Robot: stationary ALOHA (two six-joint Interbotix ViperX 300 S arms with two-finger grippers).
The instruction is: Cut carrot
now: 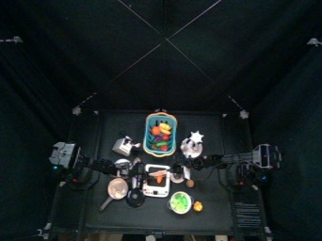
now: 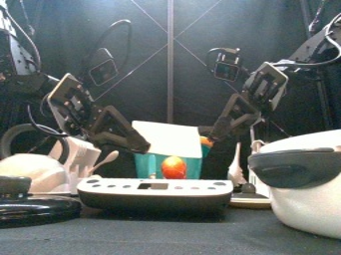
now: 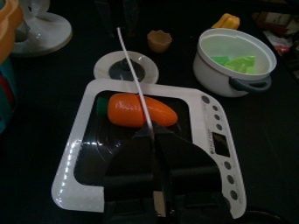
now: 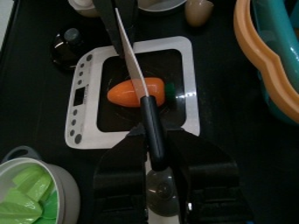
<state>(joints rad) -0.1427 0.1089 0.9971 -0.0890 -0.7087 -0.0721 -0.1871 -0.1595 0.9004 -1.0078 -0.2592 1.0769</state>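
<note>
The carrot (image 3: 142,110) is a short orange piece lying across the dark middle of the white square board (image 3: 84,153). It also shows in the right wrist view (image 4: 135,90), the front view (image 2: 173,165) and the top view (image 1: 160,175). My right gripper (image 4: 153,149) is shut on the black handle of a knife; its white blade (image 4: 125,54) reaches past the carrot. My left gripper (image 3: 156,149) is shut on a dark handle, and the knife's thin silver blade (image 3: 131,74) lies over the carrot's middle. The two arms face each other across the board.
A white pot (image 3: 237,54) with green pieces stands beside the board. A teal and orange basket (image 1: 161,135) of colourful food is behind it. A black lid (image 2: 34,209) is at the front left. A small tan piece (image 3: 159,39) lies past the board's ring.
</note>
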